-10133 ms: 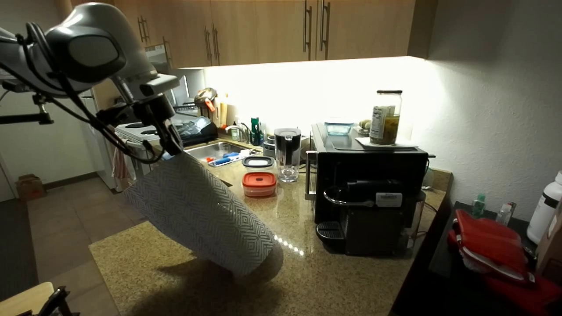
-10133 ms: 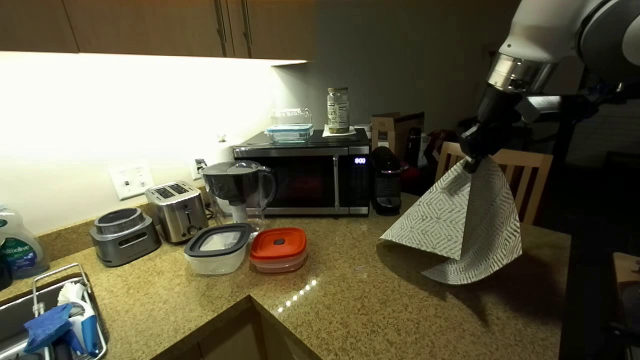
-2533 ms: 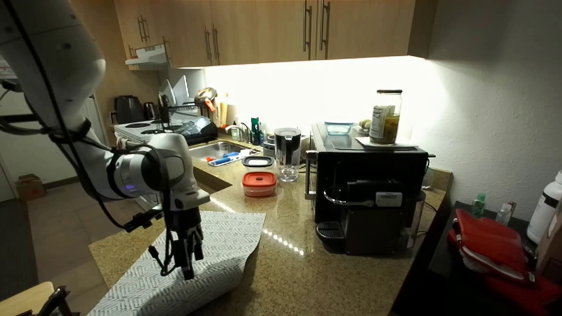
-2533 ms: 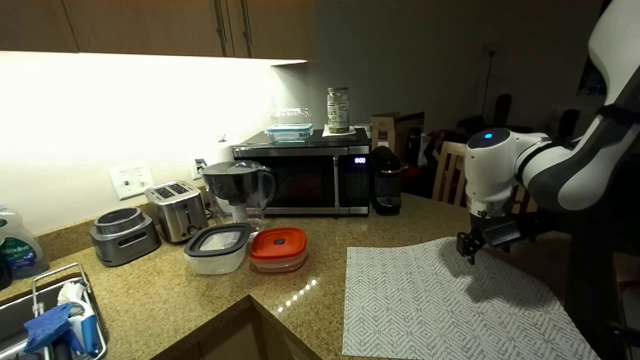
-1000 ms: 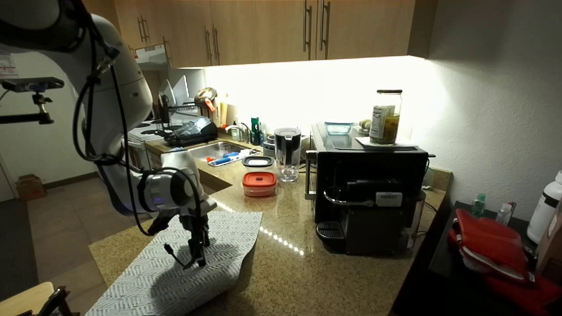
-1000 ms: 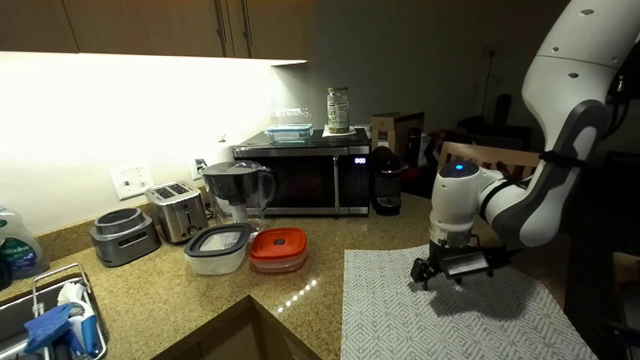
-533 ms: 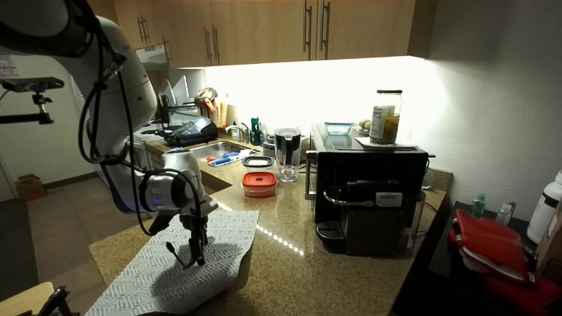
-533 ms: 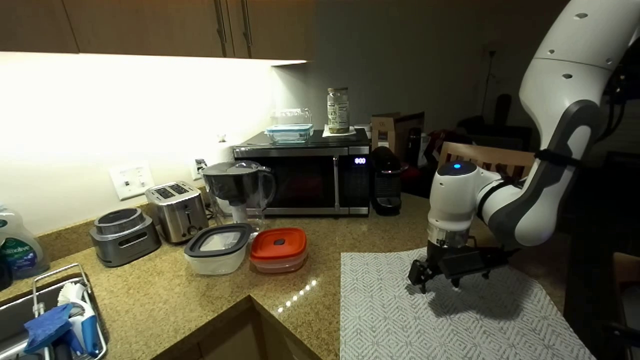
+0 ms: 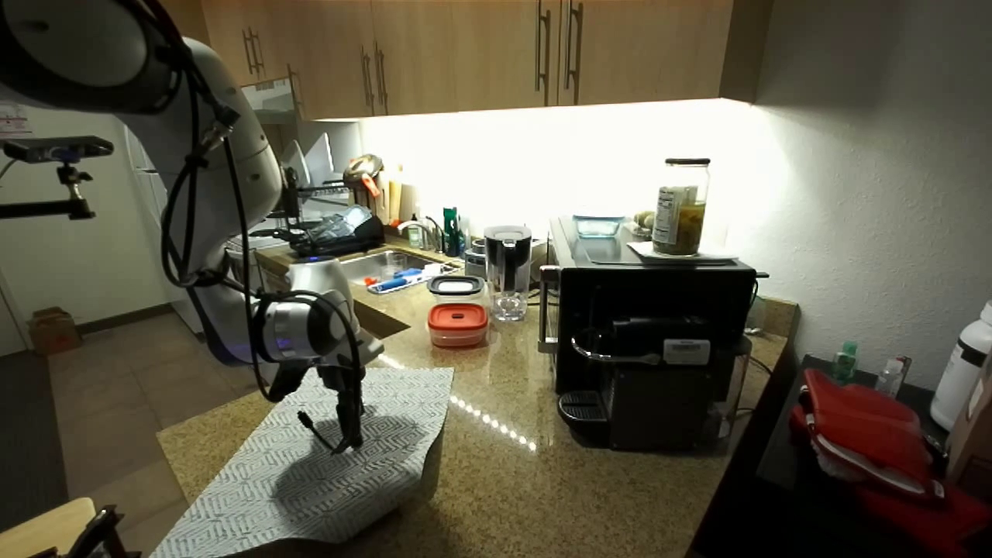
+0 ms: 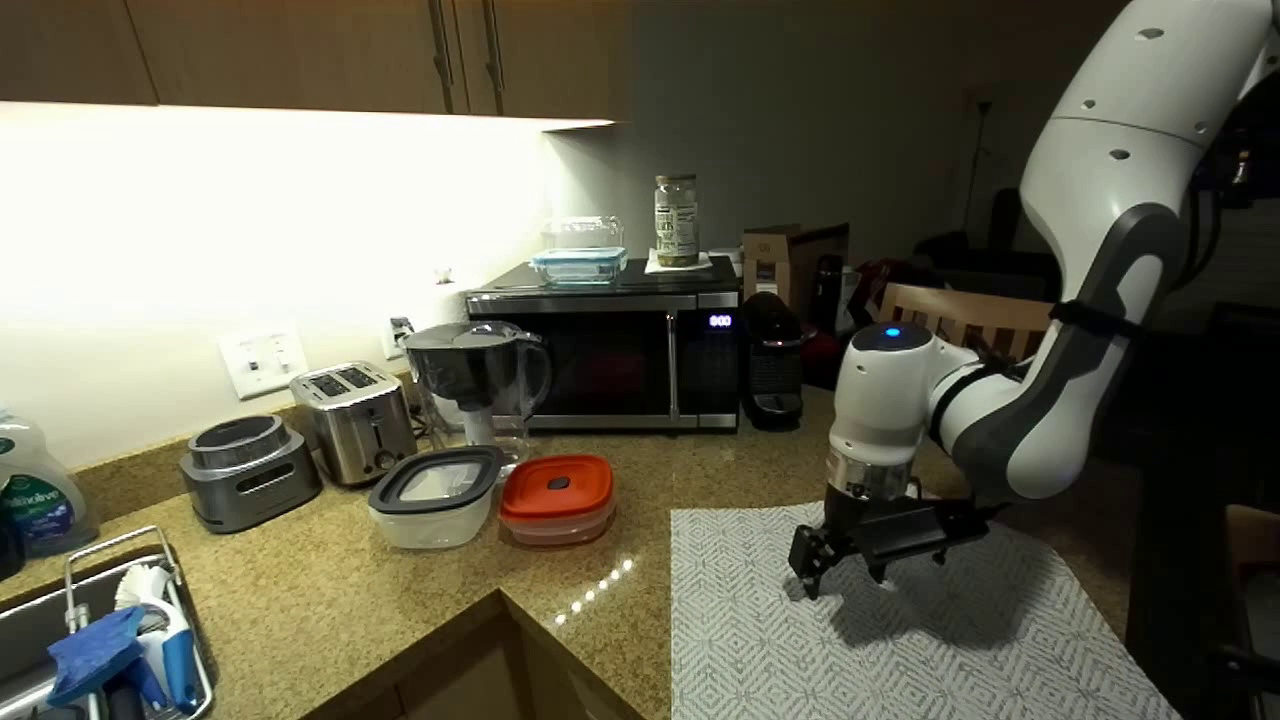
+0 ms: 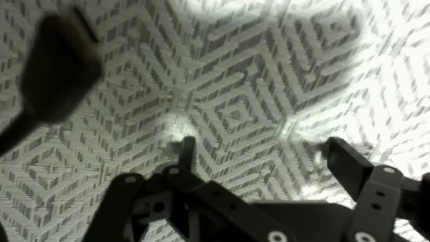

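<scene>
Exterior view: mat (image 9: pixel 310 474), long axis lower-left to upper-right.

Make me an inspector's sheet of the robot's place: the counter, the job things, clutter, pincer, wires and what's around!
Surface: shiny speckled counter, partly under a patterned mat.
Job's things: the patterned mat, spread out, one edge raised.
Clutter: red-lidded box and grey-lidded box, side by side.
Grippers: one pincer, open, pointing down over the mat, nothing in it; can't tell if it touches.
Cables: loose plug on a black cord, above the mat beside the pincer.
Surroundings: toaster, water pitcher, microwave, coffee machine.
</scene>
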You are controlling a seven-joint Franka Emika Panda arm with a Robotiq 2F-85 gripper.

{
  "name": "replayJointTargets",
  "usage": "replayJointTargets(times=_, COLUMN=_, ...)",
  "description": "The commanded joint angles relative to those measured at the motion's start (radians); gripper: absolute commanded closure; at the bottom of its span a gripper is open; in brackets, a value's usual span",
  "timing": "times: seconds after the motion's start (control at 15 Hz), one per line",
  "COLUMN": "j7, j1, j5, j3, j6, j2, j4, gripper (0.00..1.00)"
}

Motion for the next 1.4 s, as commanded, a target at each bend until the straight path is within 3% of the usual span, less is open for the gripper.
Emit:
replayJointTargets(times=0.0, j7=-0.037, j1=0.001, j5=-0.002, j3=0.034, j6=0.005, j2=0.04, j4=0.049, gripper=0.0)
replayJointTargets(times=0.07, j7=-0.134, j1=0.107, j5=0.132, j3=-0.046, j6=0.029, j2=0.033, j4=0.05, gripper=0.0)
replayJointTargets(times=0.53, j7=-0.307, j1=0.279, j5=0.346, j3=-0.155, j6=-0.002, j2=0.079, j4=0.12, gripper=0.0)
replayJointTargets(times=1.33, j7=-0.389, j1=0.4, j5=0.417, j3=-0.218, j6=-0.011, j2=0.09, j4=0.178, gripper=0.0)
